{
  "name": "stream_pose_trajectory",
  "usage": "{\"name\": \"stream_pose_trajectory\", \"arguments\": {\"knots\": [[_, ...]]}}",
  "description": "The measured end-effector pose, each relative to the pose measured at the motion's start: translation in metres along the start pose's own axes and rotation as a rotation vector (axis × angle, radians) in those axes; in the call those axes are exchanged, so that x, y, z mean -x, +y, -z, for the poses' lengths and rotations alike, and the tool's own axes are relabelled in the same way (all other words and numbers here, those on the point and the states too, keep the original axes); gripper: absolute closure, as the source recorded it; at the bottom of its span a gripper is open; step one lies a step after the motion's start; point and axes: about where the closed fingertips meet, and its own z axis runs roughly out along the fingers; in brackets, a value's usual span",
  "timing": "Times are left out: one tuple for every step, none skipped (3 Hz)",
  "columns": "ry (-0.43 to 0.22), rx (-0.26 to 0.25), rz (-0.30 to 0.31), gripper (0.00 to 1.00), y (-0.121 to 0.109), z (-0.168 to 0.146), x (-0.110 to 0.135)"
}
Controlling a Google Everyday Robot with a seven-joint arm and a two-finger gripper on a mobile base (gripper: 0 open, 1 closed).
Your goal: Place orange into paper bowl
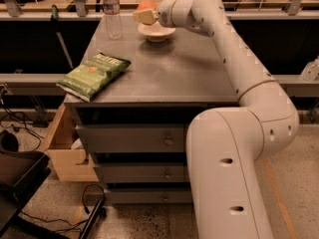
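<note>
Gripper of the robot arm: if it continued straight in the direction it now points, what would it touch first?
Probably the clear plastic water bottle. The gripper, holding the round orange fruit above the cream-white paper bowl, points toward it; depth is unclear, so it might pass beside.

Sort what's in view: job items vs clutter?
Job:
round bright orange fruit
small cream-white paper bowl
gripper, just above the bowl, next to the orange

Lying about:
clear plastic water bottle
green chip bag
open wooden drawer
</note>
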Motion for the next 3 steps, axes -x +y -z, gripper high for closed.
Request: {"name": "stream_pose_trajectory", "arguments": {"knots": [[0.014,-0.055,0.0,1.0,-0.012,-0.015,-0.008],[0.039,-0.12,0.001,1.0,-0.03,-0.022,-0.021],[0.066,-0.189,-0.002,1.0,-0.05,-0.019,-0.034]]}}
